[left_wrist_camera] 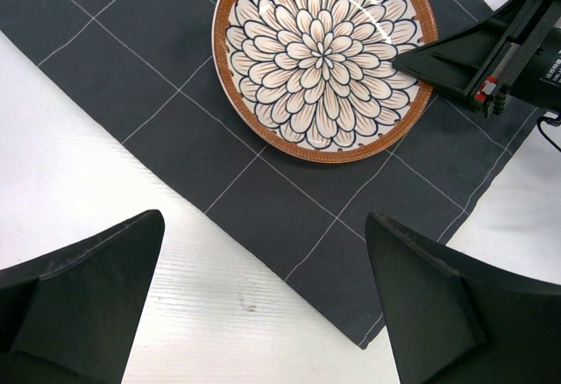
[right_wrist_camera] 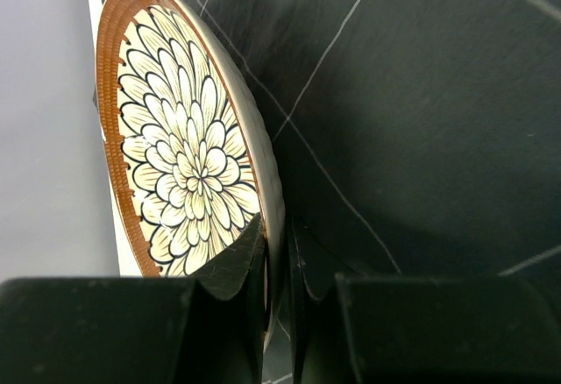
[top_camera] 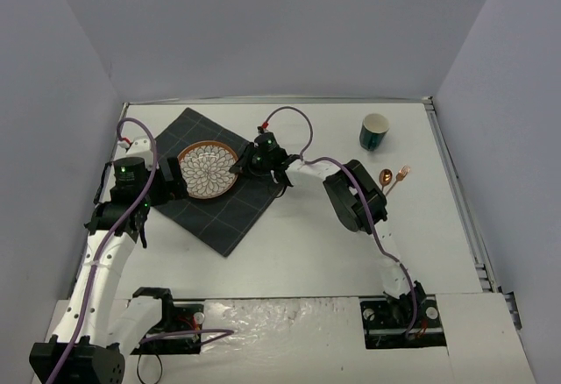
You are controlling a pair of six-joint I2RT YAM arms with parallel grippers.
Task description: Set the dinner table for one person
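My right hand (right_wrist_camera: pixel 275 261) is closed almost fully on the rim of the plate (top_camera: pixel 208 169). One finger lies over the flower pattern and the other goes under the edge, at the plate's right side. My left hand (left_wrist_camera: pixel 265 226) is opened wide and holds nothing. It hangs over the near-left border of the mat (top_camera: pixel 230 222), just beside the plate.

The surface (top_camera: pixel 307 252) fills the whole floor of the walled box, and both arms are bolted at its near edge. From above its long axis seems to run left to right, square to the walls. The mat does not follow it: it is turned cornerwise, with its long side going from far-left to near-right.

I see three risks. The grip is only a thin pinch on a smooth rim, so I think the plate can swing down or slip out if I lift it fast. I cannot tell whether the plate rests fully on the mat. If it does, pulling it sideways may drag and wrinkle the cloth. The left hand is also near, so a lift to the left could knock the plate into it.

The cup (top_camera: pixel 374 131), spoon (top_camera: pixel 386 177) and fork (top_camera: pixel 401 174) are well apart, at the far right.
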